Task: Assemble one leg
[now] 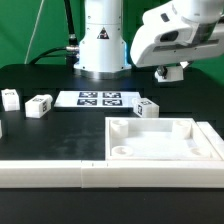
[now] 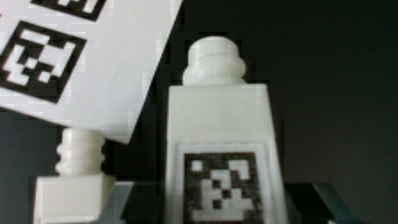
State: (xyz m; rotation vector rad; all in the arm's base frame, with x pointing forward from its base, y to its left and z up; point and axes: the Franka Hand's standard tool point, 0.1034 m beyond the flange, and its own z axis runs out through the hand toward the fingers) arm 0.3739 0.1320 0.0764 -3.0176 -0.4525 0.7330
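Note:
My gripper (image 1: 172, 68) hangs above the table at the exterior view's upper right. In the wrist view the gripper (image 2: 228, 206) is shut on a leg (image 2: 221, 120), a white chunky block with a marker tag on its face and a stepped peg at its far end. The dark fingers (image 2: 143, 205) stand on either side of it. A second leg (image 2: 71, 182) lies on the black table below, beside the marker board (image 2: 71, 50). In the exterior view further legs lie at the left (image 1: 38, 105), the far left (image 1: 10, 98) and the middle (image 1: 148, 108).
The marker board (image 1: 100, 98) lies in front of the robot base (image 1: 100, 45). A large white square panel (image 1: 200, 150) with a raised rim lies at the front right. A long white bar (image 1: 40, 172) runs along the front edge.

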